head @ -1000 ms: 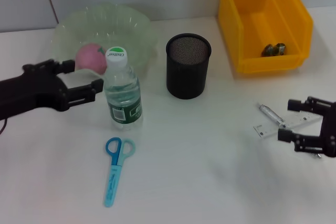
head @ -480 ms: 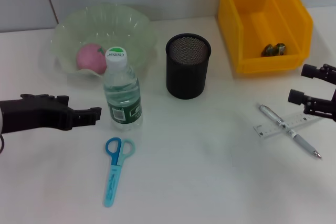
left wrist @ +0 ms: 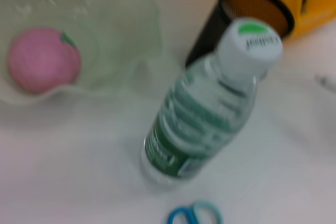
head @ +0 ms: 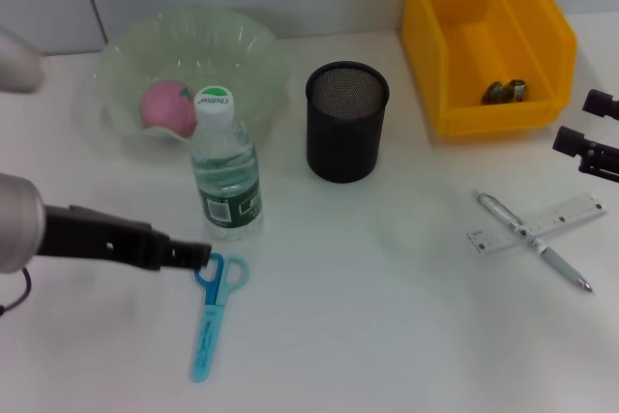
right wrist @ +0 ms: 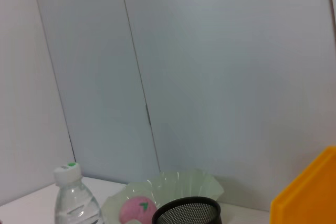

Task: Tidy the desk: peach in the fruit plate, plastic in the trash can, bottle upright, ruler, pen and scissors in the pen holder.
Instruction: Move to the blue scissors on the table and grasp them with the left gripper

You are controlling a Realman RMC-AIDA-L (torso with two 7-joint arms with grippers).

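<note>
left gripper [head: 198, 256] above scissors [head: 214, 310] handles

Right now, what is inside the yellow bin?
A small dark crumpled piece of plastic lies on the floor of the yellow bin, near its right wall. The floor just behind the front wall is hidden from the head view.

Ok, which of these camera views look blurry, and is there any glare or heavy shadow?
The left wrist view is soft all over, with the bottle and peach smeared. The head view is crisp on the scissors, pen and ruler, with only faint shadows. The right wrist view is evenly lit, without glare.
</note>
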